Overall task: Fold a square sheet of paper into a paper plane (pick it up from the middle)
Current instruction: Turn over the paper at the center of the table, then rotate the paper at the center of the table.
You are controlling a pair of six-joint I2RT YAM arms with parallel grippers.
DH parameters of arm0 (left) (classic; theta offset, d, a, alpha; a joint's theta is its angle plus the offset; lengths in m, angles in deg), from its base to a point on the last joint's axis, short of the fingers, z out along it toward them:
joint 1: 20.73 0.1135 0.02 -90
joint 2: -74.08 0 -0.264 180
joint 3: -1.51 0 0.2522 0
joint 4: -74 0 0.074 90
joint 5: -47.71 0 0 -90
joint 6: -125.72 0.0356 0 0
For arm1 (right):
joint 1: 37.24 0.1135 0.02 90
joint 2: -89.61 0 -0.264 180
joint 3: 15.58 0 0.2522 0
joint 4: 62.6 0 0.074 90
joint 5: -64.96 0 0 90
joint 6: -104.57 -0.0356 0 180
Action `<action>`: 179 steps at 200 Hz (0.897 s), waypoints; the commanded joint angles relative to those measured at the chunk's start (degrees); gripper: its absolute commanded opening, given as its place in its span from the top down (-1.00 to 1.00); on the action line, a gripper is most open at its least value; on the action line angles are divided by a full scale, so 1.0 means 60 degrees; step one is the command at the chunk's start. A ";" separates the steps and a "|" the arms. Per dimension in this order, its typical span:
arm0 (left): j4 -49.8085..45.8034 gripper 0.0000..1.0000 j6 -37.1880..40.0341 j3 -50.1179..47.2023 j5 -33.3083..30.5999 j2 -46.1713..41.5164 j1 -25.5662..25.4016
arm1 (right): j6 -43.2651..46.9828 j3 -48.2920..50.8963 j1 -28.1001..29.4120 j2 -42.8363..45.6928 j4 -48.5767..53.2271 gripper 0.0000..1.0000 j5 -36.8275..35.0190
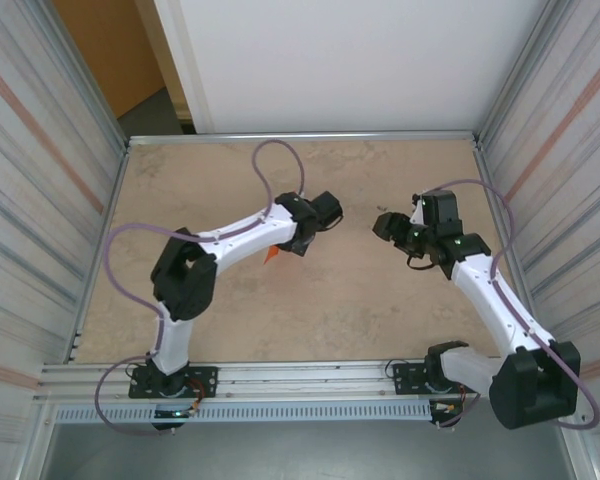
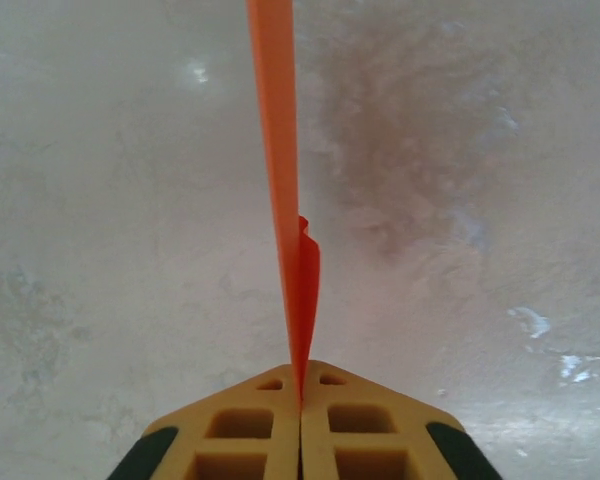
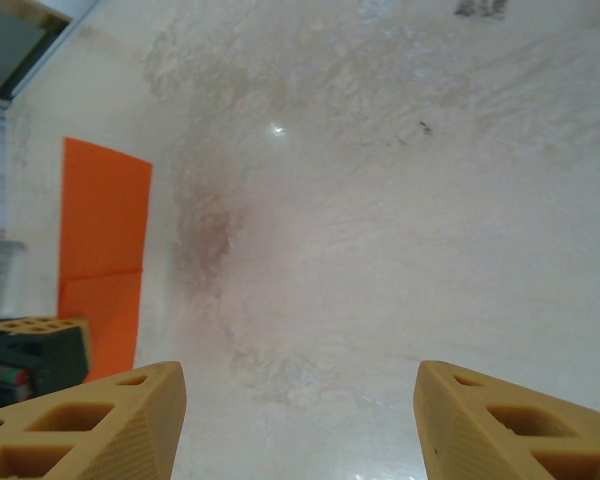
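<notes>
Take the square sheet of paper (image 2: 280,150) as your reference: it is already folded on itself and pinched at its near end by the left fingers (image 2: 292,410), which are pressed together on it with no gap showing. From the left wrist camera you see the sheet edge-on, a thin orange blade running straight away from the fingertips, so its long axis continues the line of the left fingers and its broad faces point out to either side. The right fingers (image 1: 385,226) stand well apart from the sheet, across a stretch of bare surface (image 1: 350,300), spread roughly halfway and holding nothing. The left arm therefore has the sheet, and any help from the right must come in sideways against a broad face, I judge, not along the edge. The right wrist camera gives you what the edge-on view cannot: the sheet (image 3: 105,230) shows as a flat orange rectangle off to the left of the open fingers, with a crease line crossing it partway along and the left fingers gripping just below it. From overhead, a small orange corner (image 1: 271,254) pokes out beside the left wrist. You cannot tell from any view whether the sheet's lower edge touches the surface.
</notes>
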 commanded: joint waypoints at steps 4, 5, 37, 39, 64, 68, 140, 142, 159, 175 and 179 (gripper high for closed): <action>0.0195 0.67 -0.0096 0.0257 0.0636 0.0266 -0.0068 | -0.0446 0.0389 -0.0084 0.0552 0.0468 -0.22 -0.0443; 0.0235 0.66 -0.0110 0.0243 0.0704 0.0277 -0.0063 | -0.0453 0.0396 -0.0082 0.0561 0.0473 -0.22 -0.0442; 0.2102 0.10 -0.0226 -0.0467 0.3024 -0.0249 -0.0050 | -0.0767 0.0764 -0.0081 0.0833 0.0595 -0.24 -0.0385; 0.2240 0.07 -0.0219 -0.0527 0.3093 -0.0330 -0.0052 | -0.0775 0.0768 -0.0080 0.0826 0.0591 -0.24 -0.0343; 0.3587 -0.10 -0.0416 -0.1615 0.4473 -0.1458 0.0270 | -0.0757 0.0828 0.0013 0.0555 0.0511 -0.24 -0.0080; 0.3812 -0.11 -0.0471 -0.1841 0.4695 -0.1657 0.0371 | -0.0758 0.0801 0.0066 0.0482 0.0519 -0.24 -0.0047; 0.6571 -0.55 -0.1710 -0.6395 0.6639 -0.5045 0.3138 | -0.1041 -0.0512 0.3046 -0.1667 -0.0120 -0.36 -0.1445; 0.6602 -0.57 -0.1736 -0.6528 0.6652 -0.5129 0.3196 | -0.1074 -0.0569 0.3134 -0.1780 -0.0192 -0.36 -0.1458; 0.6817 -0.68 -0.1761 -0.7439 0.6655 -0.5927 0.3723 | -0.1275 -0.1149 0.3829 -0.2820 -0.0622 -0.28 -0.1633; 0.6915 -0.76 -0.1900 -0.8164 0.6727 -0.6592 0.4177 | -0.1452 -0.1807 0.4450 -0.3894 -0.1037 -0.22 -0.1672; 0.6951 -0.76 -0.1926 -0.8329 0.6792 -0.6747 0.4311 | -0.1515 -0.1975 0.4592 -0.4177 -0.1103 -0.19 -0.1665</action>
